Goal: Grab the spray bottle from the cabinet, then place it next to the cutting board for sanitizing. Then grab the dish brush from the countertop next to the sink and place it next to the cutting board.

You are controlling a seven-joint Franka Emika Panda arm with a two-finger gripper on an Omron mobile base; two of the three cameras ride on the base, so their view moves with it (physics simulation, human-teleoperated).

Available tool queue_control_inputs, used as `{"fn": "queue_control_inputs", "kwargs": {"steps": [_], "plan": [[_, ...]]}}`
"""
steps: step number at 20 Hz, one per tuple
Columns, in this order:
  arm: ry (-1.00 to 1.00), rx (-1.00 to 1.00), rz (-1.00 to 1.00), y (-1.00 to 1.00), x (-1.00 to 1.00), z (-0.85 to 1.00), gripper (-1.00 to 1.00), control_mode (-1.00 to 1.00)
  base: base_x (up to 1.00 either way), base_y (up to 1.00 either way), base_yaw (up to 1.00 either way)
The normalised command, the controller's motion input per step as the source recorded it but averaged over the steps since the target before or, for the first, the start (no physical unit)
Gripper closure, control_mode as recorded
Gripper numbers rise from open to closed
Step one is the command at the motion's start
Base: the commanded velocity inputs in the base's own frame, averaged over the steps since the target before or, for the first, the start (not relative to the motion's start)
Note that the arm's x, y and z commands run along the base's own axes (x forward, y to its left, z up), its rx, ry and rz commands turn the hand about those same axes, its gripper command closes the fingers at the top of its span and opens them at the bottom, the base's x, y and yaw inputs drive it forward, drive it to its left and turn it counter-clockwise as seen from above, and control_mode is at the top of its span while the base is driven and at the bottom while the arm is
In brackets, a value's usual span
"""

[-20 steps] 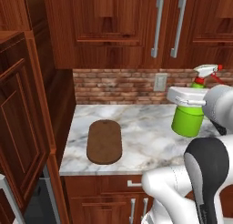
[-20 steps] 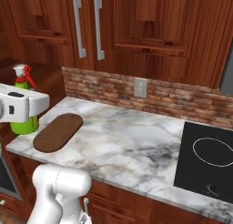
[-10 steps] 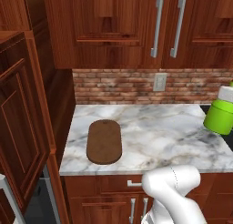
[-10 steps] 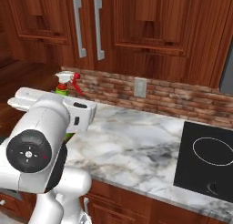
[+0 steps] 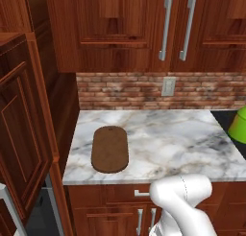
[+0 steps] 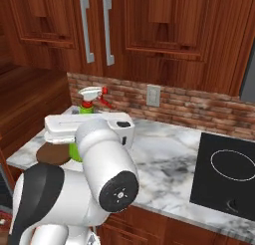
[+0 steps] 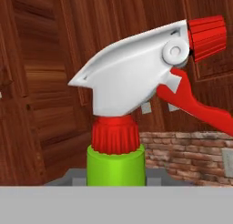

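Over the marble countertop (image 5: 163, 139), the bottle (image 7: 136, 104) is being held pinched in the gripper, well right of the board (image 5: 109, 148), and could be knocked over if it is being lowered tilted.

A rendered home kitchen: reddish-brown wall cabinets (image 5: 144, 29) with metal bar handles above a red brick backsplash (image 5: 144, 91), a veined marble countertop (image 5: 178, 144) over wooden drawers, and a black cooktop (image 6: 226, 174) at the countertop's right end.
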Motion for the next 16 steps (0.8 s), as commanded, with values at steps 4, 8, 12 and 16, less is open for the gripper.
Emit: {"fn": "queue_control_inputs", "kwargs": {"steps": [4,8,12,16], "plan": [[-0.29,0.0,0.2,-0.07,0.06,-0.36,1.0,-1.0,0.0,0.0,0.0],[-0.15,0.0,0.15,0.0,0.15,-0.44,1.0,-1.0,0.0,0.0,0.0],[-0.02,0.0,0.12,0.0,0.39,-0.47,1.0,-1.0,0.0,0.0,0.0],[0.0,0.0,0.08,0.0,0.56,-0.31,1.0,-1.0,0.0,0.0,0.0]]}}
